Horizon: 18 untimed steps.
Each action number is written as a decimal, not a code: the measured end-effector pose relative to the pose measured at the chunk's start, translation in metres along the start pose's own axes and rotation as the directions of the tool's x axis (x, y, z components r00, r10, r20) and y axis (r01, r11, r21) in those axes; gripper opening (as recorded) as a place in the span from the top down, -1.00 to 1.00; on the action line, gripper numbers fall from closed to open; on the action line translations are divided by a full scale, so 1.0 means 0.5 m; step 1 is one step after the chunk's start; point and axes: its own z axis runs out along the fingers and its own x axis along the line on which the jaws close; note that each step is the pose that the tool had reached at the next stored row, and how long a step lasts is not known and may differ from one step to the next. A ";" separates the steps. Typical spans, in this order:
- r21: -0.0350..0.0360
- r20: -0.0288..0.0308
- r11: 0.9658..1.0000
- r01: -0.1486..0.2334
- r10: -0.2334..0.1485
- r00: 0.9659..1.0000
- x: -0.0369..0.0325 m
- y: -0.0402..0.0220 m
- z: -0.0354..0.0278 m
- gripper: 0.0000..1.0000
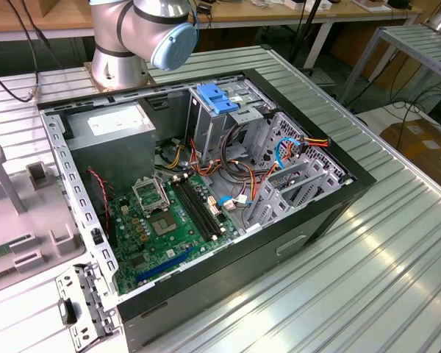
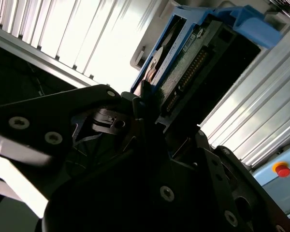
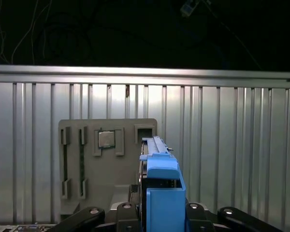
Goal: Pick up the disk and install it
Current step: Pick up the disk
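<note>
The silver robot arm with a pale blue joint cap [image 1: 143, 33] bends at its joint, its black two-fingered pincer [image 3: 159, 210] clamped from both sides on the flat blue-railed disk [image 3: 160, 176].

Nothing is reading clearly in any view. In the exterior view a white label [image 1: 112, 123] is sitting on top of the power supply [image 1: 106, 154], its print too small to make out. In the second wrist view a small sticker [image 2: 190, 44] on the disk [image 2: 203, 65] is perhaps carrying print, none of it legible.
</note>
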 end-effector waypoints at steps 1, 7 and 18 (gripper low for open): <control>0.000 0.000 1.000 0.000 0.000 1.000 0.000 0.000 -0.003 0.28; 0.000 0.000 1.000 0.000 0.000 1.000 -0.001 0.000 -0.021 0.28; 0.000 0.000 1.000 0.000 0.000 1.000 -0.002 0.000 -0.053 0.28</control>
